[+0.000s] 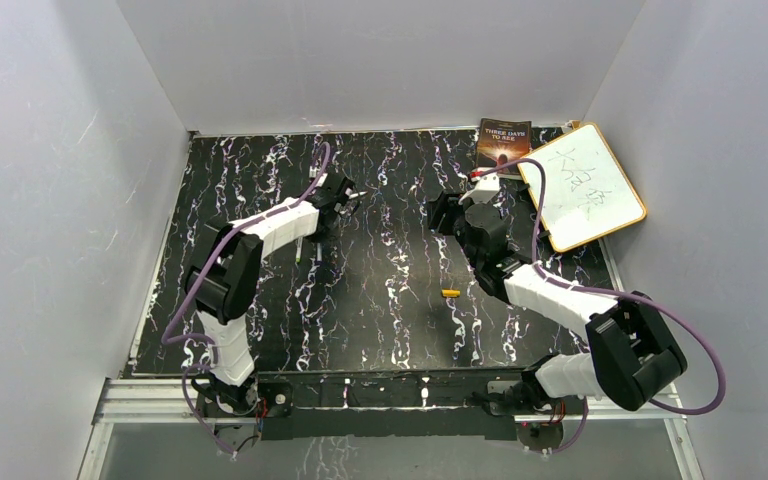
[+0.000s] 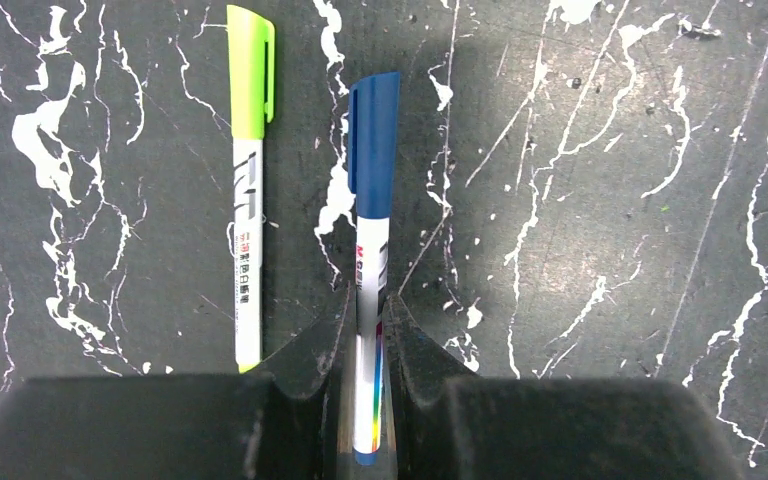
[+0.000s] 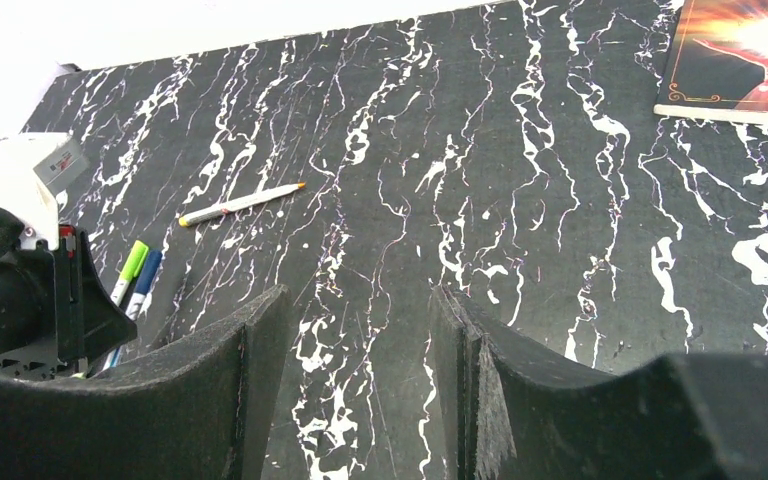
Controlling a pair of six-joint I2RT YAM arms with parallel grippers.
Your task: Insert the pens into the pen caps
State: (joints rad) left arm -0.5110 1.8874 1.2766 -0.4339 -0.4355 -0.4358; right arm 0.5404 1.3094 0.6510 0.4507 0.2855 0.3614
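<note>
Black marble veined in white covers the table [image 1: 380,320], which is enclosed by pale walls. 1 blue-capped pen [image 2: 371,200] is clamped between the fingers of the left gripper [image 2: 368,300], its cap pointing away from the wrist. 1 green-capped pen [image 2: 248,200] lies just beside it, parallel and untouched. The right gripper [image 3: 360,295] is spread apart with nothing held. 1 uncapped orange-tipped pen [image 3: 240,203] lies apart from the other 2, and 1 orange cap [image 1: 450,293] lies alone near the table's middle. 1 book [image 1: 503,145] and 1 whiteboard [image 1: 582,187] are seen at the far right corner.
</note>
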